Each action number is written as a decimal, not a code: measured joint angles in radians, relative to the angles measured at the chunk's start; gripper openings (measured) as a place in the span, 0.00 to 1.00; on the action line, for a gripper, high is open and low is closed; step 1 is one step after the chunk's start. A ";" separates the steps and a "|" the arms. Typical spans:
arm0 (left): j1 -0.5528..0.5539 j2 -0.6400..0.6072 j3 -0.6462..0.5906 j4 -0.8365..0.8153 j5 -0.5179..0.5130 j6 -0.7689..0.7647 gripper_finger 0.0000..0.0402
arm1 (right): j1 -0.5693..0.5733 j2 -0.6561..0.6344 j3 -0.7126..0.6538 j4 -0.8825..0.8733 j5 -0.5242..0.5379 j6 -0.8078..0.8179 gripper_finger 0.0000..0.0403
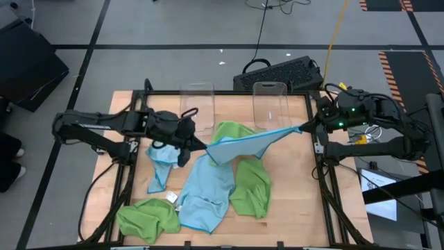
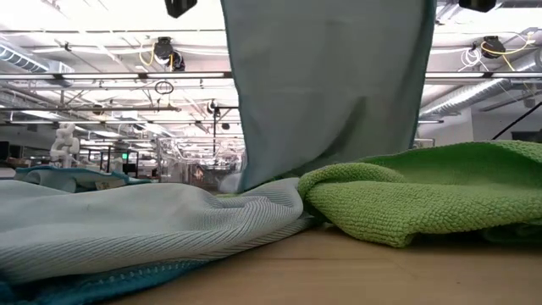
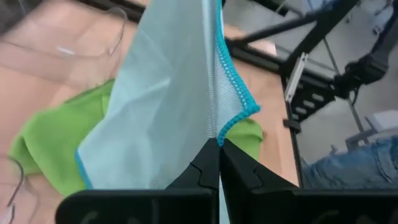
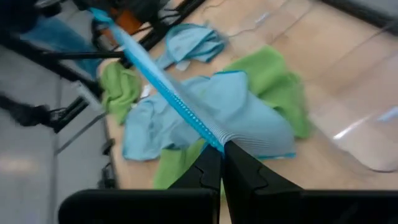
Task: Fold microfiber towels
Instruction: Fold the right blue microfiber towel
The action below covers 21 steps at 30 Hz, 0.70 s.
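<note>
A light blue microfiber towel (image 1: 250,142) hangs stretched between my two grippers above the table's middle. My left gripper (image 1: 199,144) is shut on its left end and my right gripper (image 1: 303,128) on its right end. In the low view the towel (image 2: 330,93) hangs down as a flat sheet. Its lower end reaches the towels lying on the table. Beneath it lie another light blue towel (image 1: 205,191) and a lime green towel (image 1: 251,186). My left gripper pinches the towel's upper corner (image 3: 225,132), at the blue stitched hem, between its two fingers. The towel spreads away from the fingers, lifted at this end. My right gripper pinches the towel's top edge at its other end (image 4: 214,140) between its two fingers. The edge (image 4: 155,78) runs taut from there toward the left gripper.
More towels lie about: green ones at the near left (image 1: 147,219) and the far middle (image 1: 232,130), and a small light blue one (image 1: 163,163) under the left arm. Two clear plastic bins (image 1: 198,104) (image 1: 270,104) stand at the table's far edge.
</note>
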 joint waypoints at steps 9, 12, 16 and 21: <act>0.066 -0.002 -0.061 0.255 -0.173 0.088 0.01 | -0.001 0.046 0.000 0.240 0.266 -0.050 0.00; 0.104 -0.025 -0.062 0.284 -0.168 0.092 0.01 | -0.010 0.067 0.000 0.317 0.287 -0.083 0.00; 0.151 -0.076 -0.062 0.423 -0.157 0.098 0.01 | -0.038 0.086 0.000 0.442 0.286 -0.128 0.00; 0.186 -0.138 -0.060 0.555 -0.156 0.120 0.01 | -0.068 0.081 0.001 0.540 0.279 -0.157 0.00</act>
